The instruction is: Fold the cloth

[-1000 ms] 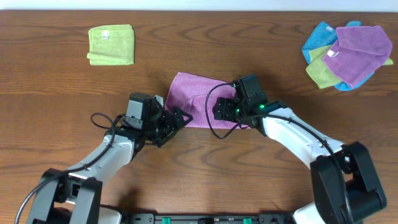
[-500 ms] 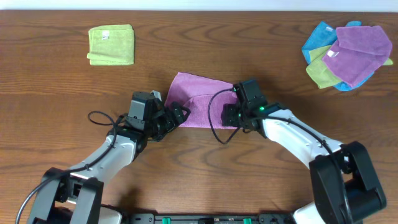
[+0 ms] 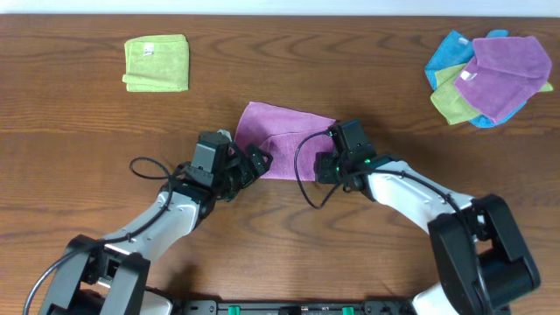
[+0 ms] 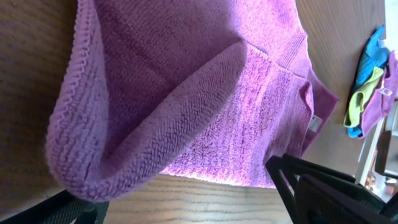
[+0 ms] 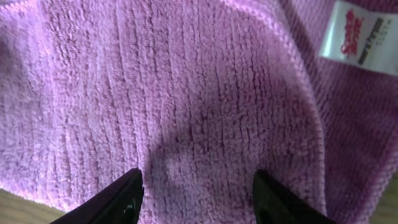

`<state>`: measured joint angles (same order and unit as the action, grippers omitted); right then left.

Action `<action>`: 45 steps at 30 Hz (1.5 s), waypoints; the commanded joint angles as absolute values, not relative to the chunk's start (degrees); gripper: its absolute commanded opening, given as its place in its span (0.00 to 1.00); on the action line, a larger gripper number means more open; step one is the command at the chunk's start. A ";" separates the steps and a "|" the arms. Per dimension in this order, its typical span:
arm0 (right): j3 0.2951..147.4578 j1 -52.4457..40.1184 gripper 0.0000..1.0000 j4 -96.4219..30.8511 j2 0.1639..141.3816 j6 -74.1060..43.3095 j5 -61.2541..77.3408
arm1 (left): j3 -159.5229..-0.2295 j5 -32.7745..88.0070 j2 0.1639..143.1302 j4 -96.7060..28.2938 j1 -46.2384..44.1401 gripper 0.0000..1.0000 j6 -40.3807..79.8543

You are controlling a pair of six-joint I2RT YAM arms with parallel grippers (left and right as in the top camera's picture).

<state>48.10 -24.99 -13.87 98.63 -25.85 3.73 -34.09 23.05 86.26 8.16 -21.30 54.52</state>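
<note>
Pinkish-purple terry fills the gap between the two black fingertips (image 5: pixel 127 196) of the right gripper (image 5: pixel 199 193). They stand apart and press down on the cloth (image 5: pixel 186 93). The pile between them bulges a little under a shadow, and I cannot tell whether the jaws pinch it or only rest on it. A white printed tag (image 5: pixel 357 34) is sewn at the hem, up and to the right of the fingers.

The left gripper (image 4: pixel 174 186) has its jaws spread wide, one dark finger low on each side of its wrist view. Between them a rounded fold of the cloth (image 4: pixel 186 93) lifts off the wood, its looped edge curling toward the camera. Nothing is clamped.

From overhead, the cloth (image 3: pixel 280 127) lies near the middle of the table (image 3: pixel 87 140), partly folded over itself. The left gripper (image 3: pixel 254 162) is at its near-left edge and the right gripper (image 3: pixel 328 162) at its near-right edge.

Well apart from it, a folded green cloth (image 3: pixel 156 62) sits at the far left. A pile (image 3: pixel 490 74) of blue, green and violet cloths sits at the far right.
</note>
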 commanded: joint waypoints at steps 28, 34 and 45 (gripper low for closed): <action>46.74 -35.24 0.53 -14.61 102.35 -27.55 3.09 | -33.91 -3.16 86.89 21.41 -21.89 0.95 77.47; 46.70 -35.18 0.51 -17.50 102.35 -27.79 -0.86 | -33.91 -1.98 86.89 24.47 -21.65 0.95 81.52; 42.74 -35.29 0.51 -17.34 102.35 -27.83 -1.50 | -33.91 -4.51 86.89 31.81 -18.39 0.95 93.84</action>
<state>47.75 -35.03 -14.90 98.91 -26.15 -2.33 -34.04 -2.59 86.43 31.55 -19.05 88.68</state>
